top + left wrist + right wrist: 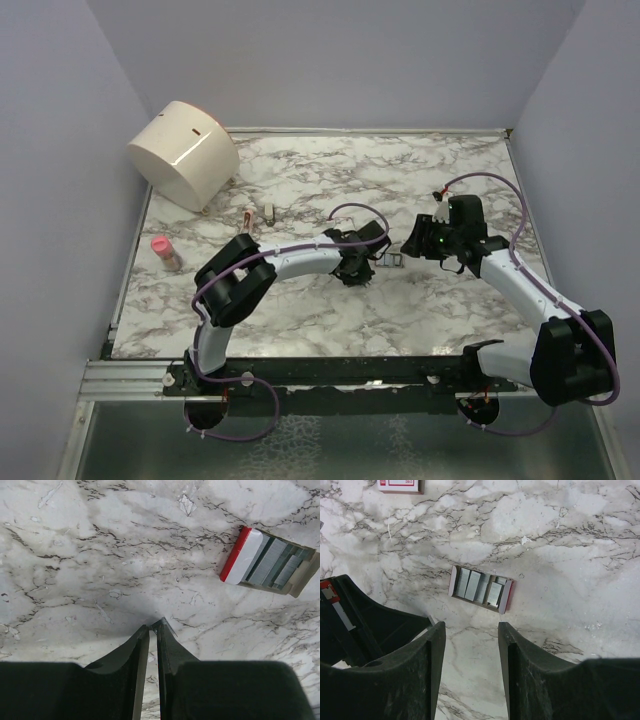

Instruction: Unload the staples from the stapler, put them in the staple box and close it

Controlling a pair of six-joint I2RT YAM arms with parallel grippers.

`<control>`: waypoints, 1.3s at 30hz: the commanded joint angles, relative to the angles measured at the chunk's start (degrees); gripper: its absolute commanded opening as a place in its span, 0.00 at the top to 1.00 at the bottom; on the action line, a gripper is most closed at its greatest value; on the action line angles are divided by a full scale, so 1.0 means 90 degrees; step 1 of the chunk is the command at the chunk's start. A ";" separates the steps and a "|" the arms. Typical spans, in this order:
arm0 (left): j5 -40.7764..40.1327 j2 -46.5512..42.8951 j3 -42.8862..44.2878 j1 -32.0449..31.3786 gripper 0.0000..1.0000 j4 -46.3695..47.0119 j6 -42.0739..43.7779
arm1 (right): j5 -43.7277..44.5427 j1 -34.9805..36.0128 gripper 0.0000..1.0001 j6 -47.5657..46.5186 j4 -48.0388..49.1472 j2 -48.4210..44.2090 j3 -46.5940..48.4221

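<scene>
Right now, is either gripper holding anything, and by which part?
Nothing is held: the left gripper is closing on a small grey piece, the right gripper open and empty.

Table: white marble-patterned top [300, 320] with grey veins, pale walls on three sides.
Drum: big cream drum [183, 152] on its side at the far left corner.
Bottle: pink with a pale end [165, 252], near the left edge, well apart from both arms.
Small bits: a slim reddish piece [247, 217] and a small white piece [270, 211] side by side, near the drum.
Staples: a small grey ribbed patch [391, 260] mid-table.
Left gripper: [353, 270] low over the table, just left of the staples.
Right gripper: [413, 240] just right of the staples, pointing left.
</scene>
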 commanded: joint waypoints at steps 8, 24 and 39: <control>-0.0182 0.0591 0.0448 -0.0034 0.92 -0.1049 -0.0304 | -0.0178 -0.0009 0.53 -0.0120 0.0202 -0.0173 -0.0026; 0.0573 -0.1379 -0.1023 0.0293 1.00 0.1860 0.1920 | -0.2353 -0.0016 0.52 -0.0018 0.0468 -0.0530 -0.0189; 0.4563 -0.3491 -0.3611 0.1879 1.00 0.7473 0.1466 | -0.6124 -0.0038 0.34 0.4383 0.6358 -0.0546 -0.1615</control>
